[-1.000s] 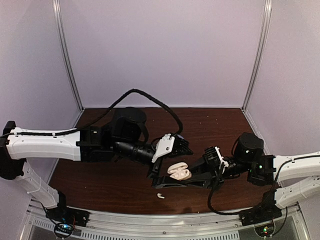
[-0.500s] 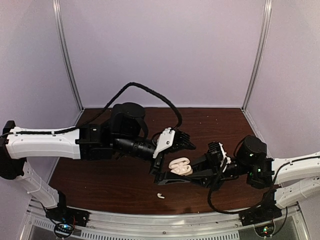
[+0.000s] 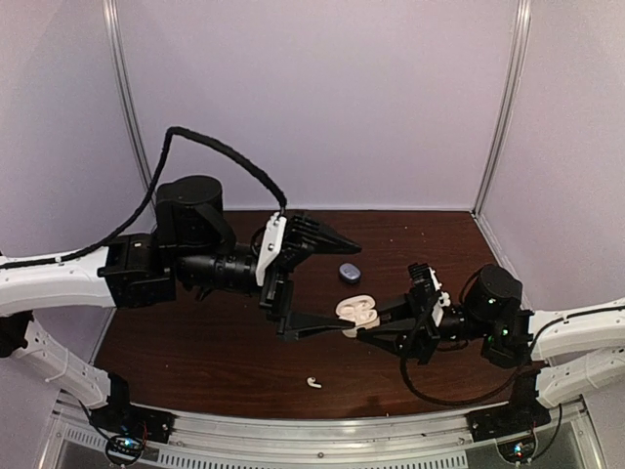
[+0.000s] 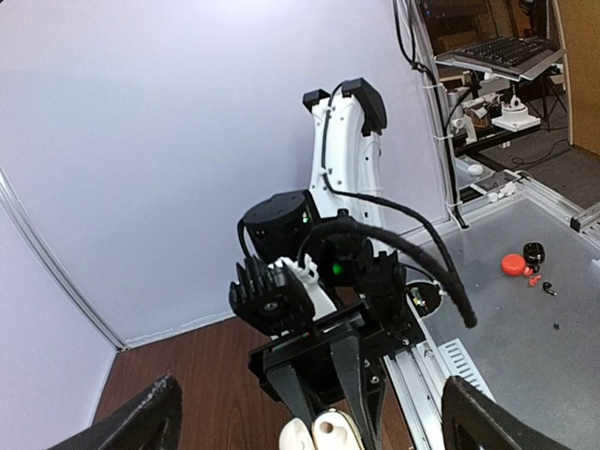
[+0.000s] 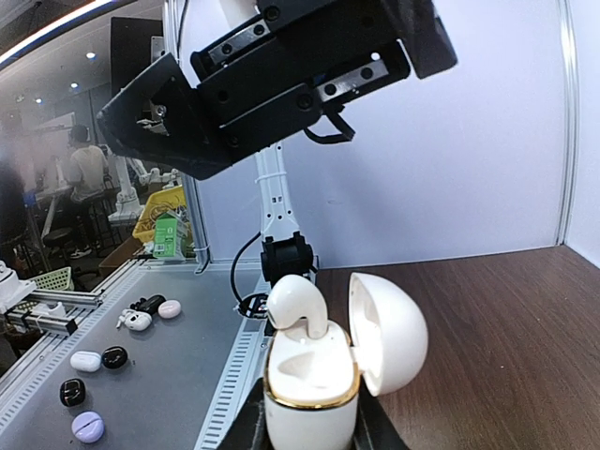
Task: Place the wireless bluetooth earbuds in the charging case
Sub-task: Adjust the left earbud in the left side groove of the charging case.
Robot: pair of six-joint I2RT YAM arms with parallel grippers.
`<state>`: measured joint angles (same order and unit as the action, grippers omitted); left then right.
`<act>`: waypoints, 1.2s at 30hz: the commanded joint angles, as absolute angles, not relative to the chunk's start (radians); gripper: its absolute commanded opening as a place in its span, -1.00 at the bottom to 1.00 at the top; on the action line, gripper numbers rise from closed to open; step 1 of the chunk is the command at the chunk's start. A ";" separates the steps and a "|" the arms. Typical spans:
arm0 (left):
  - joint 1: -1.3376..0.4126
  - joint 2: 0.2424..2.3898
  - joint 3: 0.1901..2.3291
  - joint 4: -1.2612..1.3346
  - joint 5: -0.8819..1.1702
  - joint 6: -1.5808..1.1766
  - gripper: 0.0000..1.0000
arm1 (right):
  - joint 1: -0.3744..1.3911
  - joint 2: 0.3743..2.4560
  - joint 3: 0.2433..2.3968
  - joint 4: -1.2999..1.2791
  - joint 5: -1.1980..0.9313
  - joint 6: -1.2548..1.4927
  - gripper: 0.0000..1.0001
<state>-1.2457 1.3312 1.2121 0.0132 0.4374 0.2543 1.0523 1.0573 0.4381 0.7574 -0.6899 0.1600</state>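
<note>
Overhead looks down; facing wrist cameras share the case (image 5: 314, 398).

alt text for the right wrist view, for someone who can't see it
A white charging case with a gold rim, its lid open and one white earbud sticking up from it, is gripped by the right end effector at the bottom edge. The left end effector hangs open above; brown table lies right.
</note>
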 commanded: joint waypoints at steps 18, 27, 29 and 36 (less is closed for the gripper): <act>-1.272 1.262 1.223 -0.250 0.226 0.462 -0.10 | 1.012 1.062 0.447 0.762 -0.704 0.252 -1.00; -1.293 1.296 1.237 -0.260 0.201 0.475 -0.37 | 1.010 1.066 0.466 0.716 -0.655 0.233 -1.00; -1.293 1.302 1.239 -0.261 0.198 0.475 -0.41 | 1.011 1.065 0.469 0.711 -0.652 0.230 -1.00; -1.293 1.329 1.252 -0.269 0.179 0.476 -0.47 | 1.011 1.057 0.471 0.700 -0.653 0.214 -1.00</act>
